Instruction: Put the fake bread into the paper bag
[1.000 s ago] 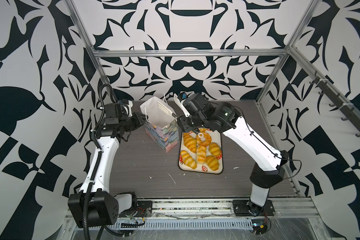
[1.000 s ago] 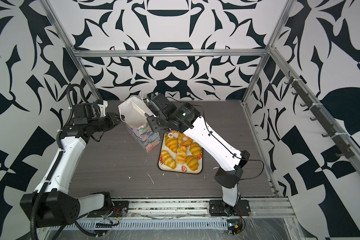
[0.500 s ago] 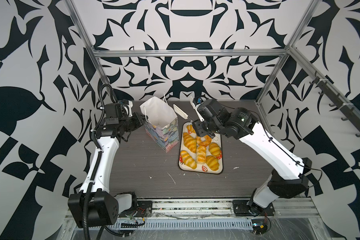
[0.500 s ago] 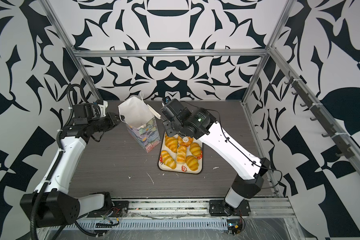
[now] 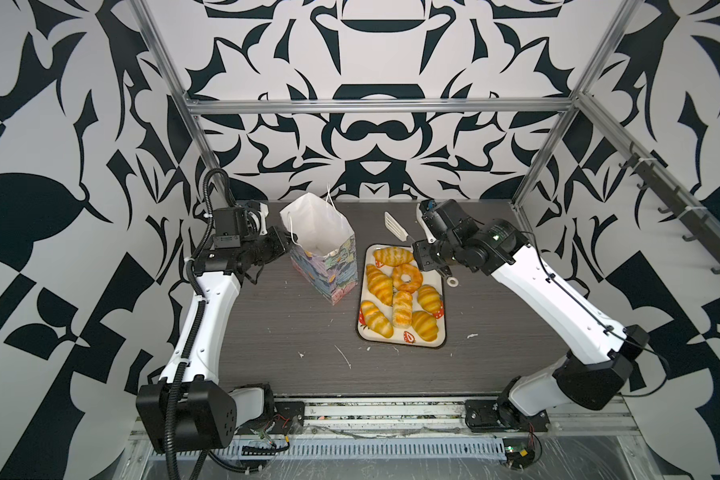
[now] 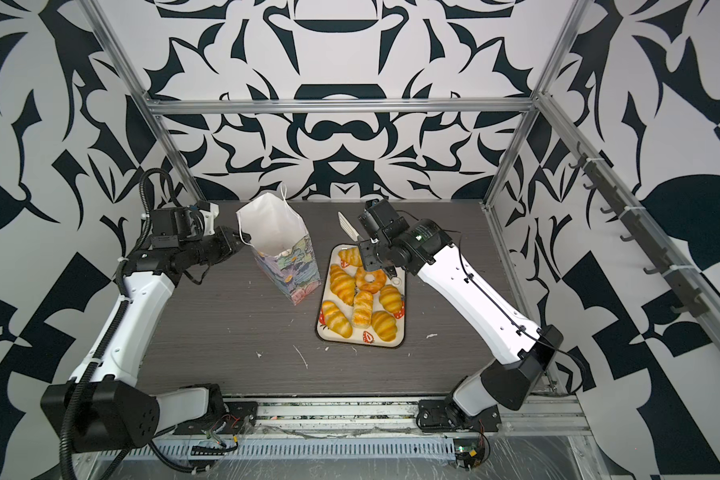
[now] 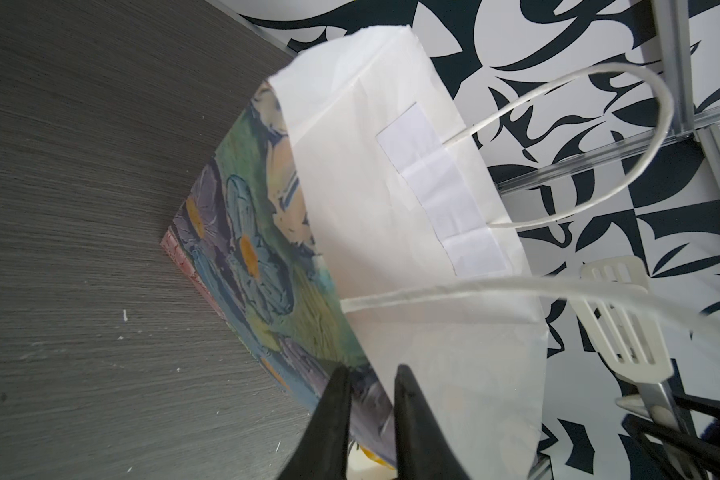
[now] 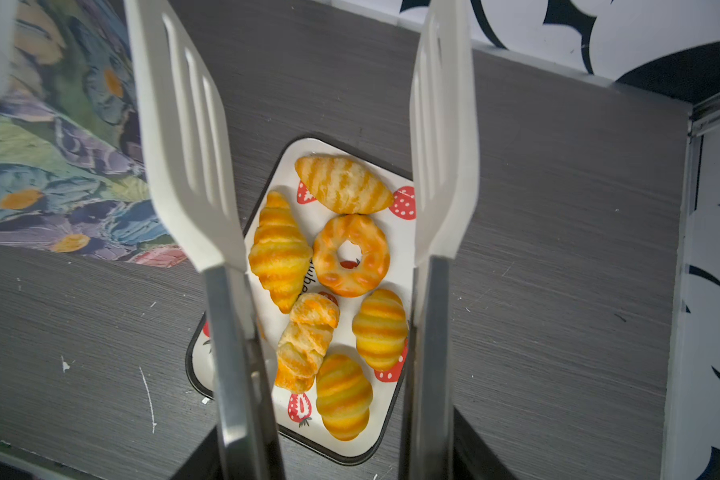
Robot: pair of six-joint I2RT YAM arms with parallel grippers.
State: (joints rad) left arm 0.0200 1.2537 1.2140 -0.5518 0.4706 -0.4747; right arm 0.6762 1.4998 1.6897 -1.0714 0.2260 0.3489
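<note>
White tongs (image 8: 206,232), clamped by the right claw (image 5: 421,241), have left the paper bag (image 5: 329,266), whose rim the left claw (image 7: 370,372) pinches.

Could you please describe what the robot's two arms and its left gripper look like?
Both have glossy white link shells between black joint housings. The left arm carries a ribbed black conduit held by ties; the right arm a thin clipped black cable and a small green light. The left gripper has slim, tapering black fingers.
</note>
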